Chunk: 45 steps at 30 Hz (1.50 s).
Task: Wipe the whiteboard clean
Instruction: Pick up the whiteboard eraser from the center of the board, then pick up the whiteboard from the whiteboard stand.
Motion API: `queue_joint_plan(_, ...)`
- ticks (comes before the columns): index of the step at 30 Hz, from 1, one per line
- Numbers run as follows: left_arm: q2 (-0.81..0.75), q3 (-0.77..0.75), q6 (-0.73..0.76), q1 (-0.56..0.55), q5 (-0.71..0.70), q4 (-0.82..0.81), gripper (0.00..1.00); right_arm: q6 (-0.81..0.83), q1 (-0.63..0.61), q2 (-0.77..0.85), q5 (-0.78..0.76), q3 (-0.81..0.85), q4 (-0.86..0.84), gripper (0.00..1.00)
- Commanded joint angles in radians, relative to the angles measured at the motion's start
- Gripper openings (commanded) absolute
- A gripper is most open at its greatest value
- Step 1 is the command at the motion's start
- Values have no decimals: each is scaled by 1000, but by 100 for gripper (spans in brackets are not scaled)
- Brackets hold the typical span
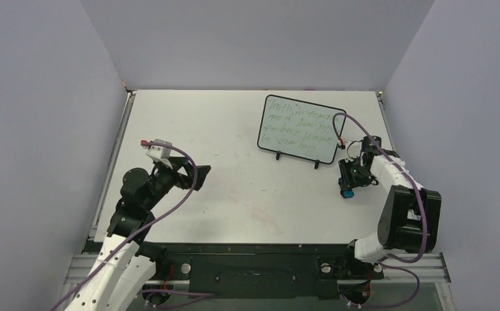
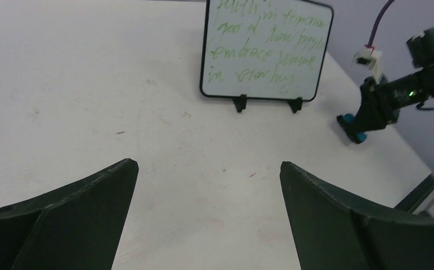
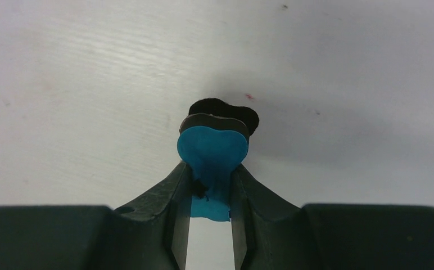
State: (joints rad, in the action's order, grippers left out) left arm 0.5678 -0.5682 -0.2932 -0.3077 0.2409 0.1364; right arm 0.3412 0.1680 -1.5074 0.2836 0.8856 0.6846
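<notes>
Eraser (image 3: 212, 147) pinched near the whiteboard (image 1: 301, 127).
Your right gripper (image 3: 210, 175) clamps only its narrow middle; wiping pressure could twist it loose.

The right gripper (image 3: 211, 179) pinches a blue eraser (image 3: 212, 147) between its two dark fingers (image 3: 161, 197), the jaws drawn close on its narrow middle. A black pad (image 3: 224, 107) shows beyond the eraser's rounded blue end, over the white table (image 3: 91, 73). A small reddish fleck (image 3: 249, 96) lies just beside the pad.
</notes>
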Motion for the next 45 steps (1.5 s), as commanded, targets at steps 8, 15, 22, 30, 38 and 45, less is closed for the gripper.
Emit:
queue_joint_plan(8,667,-188,-448,24,219,-495,98,236,-77,353,326,7,87,0)
queue_joint_plan(15,1327,-532,-428,-4,363,-815,98,296,-77,435,420,-14,106,0)
queue_joint_plan(22,1630,-848,-377,-44,422,-868,99,292,-78,432,448,-3,114,0)
queue_joint_plan(30,1847,-1005,-544,-60,602,-1077,65,292,-80,416,448,3,121,0)
queue_joint_plan(38,1949,-1098,-675,-75,679,-1210,19,292,-81,406,449,1,122,0)
queue_joint_plan(45,1950,-1116,-630,-88,695,-1155,13,292,-79,410,447,0,126,0)
